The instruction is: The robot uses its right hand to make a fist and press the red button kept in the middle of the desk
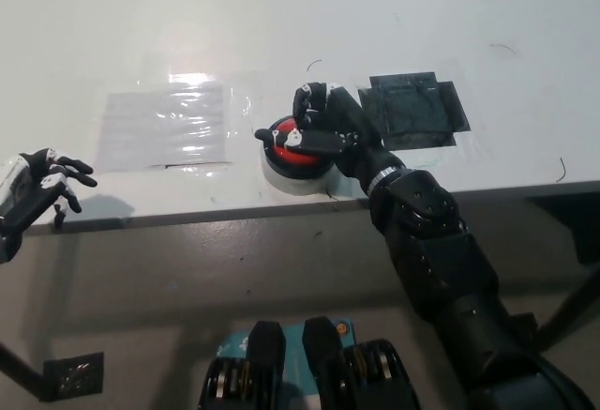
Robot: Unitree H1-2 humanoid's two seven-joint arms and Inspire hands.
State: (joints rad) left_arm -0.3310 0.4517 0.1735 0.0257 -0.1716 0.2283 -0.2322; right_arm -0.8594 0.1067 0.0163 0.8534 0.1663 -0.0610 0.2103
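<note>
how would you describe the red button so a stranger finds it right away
On the white desk, look near the front edge, midway along. The red button sits there on a round white base, under the black right hand. It is the only red thing, left of a dark taped patch.

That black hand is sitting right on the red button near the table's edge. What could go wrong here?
The closed right hand reaches past the left edge of the red button, so a push might slip off sideways. The button's white base stands close to the desk edge, so an off-centre push might nudge it that way.

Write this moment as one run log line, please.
right robot hand: fist on red button | left robot hand: open, resting at desk edge | black tape patch: untouched
</note>
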